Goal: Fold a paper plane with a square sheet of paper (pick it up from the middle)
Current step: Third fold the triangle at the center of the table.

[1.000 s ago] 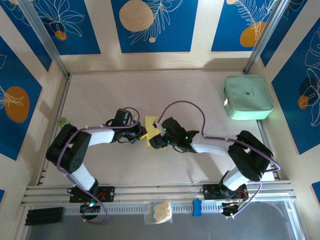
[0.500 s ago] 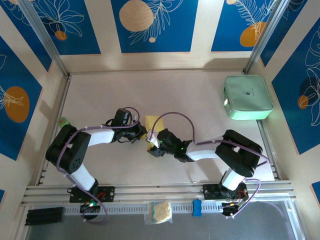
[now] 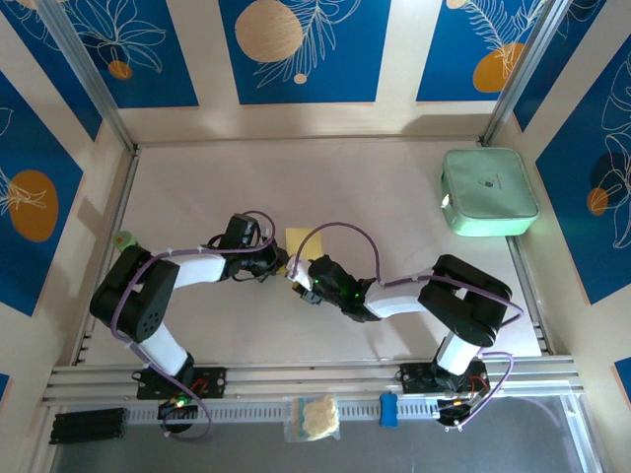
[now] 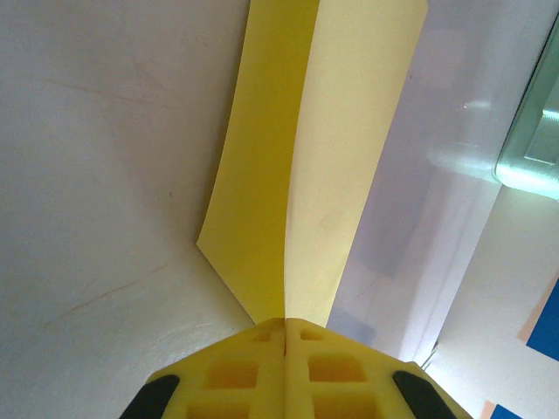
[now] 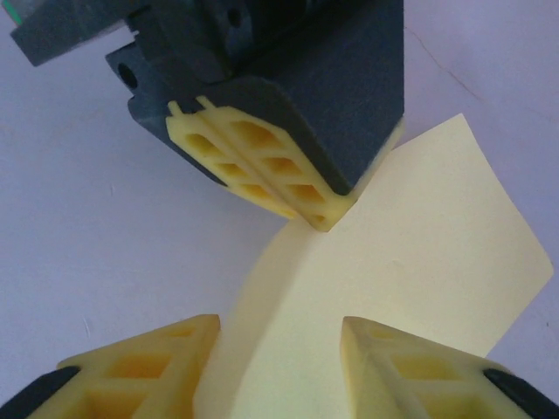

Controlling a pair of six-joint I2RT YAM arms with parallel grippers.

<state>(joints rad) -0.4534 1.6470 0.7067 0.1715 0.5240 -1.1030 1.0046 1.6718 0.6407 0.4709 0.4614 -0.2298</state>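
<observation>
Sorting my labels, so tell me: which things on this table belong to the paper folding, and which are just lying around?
Job: yellow paper sheet, left gripper pinching it, right gripper open around it.
Lying about: green case, bagged cream wad.

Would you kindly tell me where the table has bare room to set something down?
The far table is bare from the left wall to the mint-green case; so is the near strip between the arm bases. The centre is crowded: the left claw and right claw meet at the square sheet of paper.

The square sheet of paper [image 5: 419,253] is thin and matt; the table [image 4: 87,175] smooth
</observation>
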